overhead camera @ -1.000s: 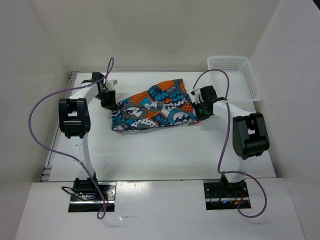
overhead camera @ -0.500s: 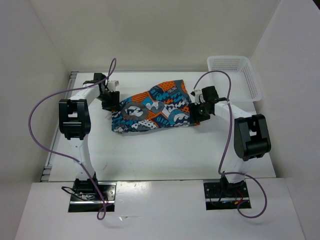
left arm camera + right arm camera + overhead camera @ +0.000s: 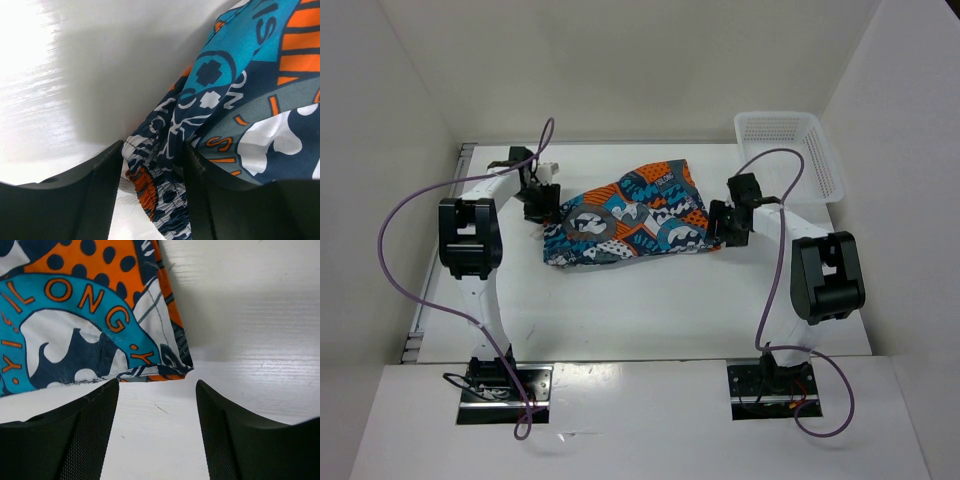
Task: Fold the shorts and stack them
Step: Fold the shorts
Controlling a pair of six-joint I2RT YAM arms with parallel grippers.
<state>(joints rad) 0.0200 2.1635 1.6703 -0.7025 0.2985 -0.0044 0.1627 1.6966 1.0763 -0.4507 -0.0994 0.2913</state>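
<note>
Here we see the shorts [image 3: 630,218] lying spread flat on the table [image 3: 650,300]. Our left gripper [image 3: 153,150] has the gathered elastic waistband bunched between its fingers [image 3: 100,190]. The cloth sits loosely between the inner faces, so we read it as not clamped on the fabric. Our right gripper [image 3: 156,387] stands with its fingers parted. Only bare table shows between them, and the hem corner sits just beyond the fingertips, apart from both. The white mesh basket [image 3: 825,165] rests well beyond the right fingers.
</note>
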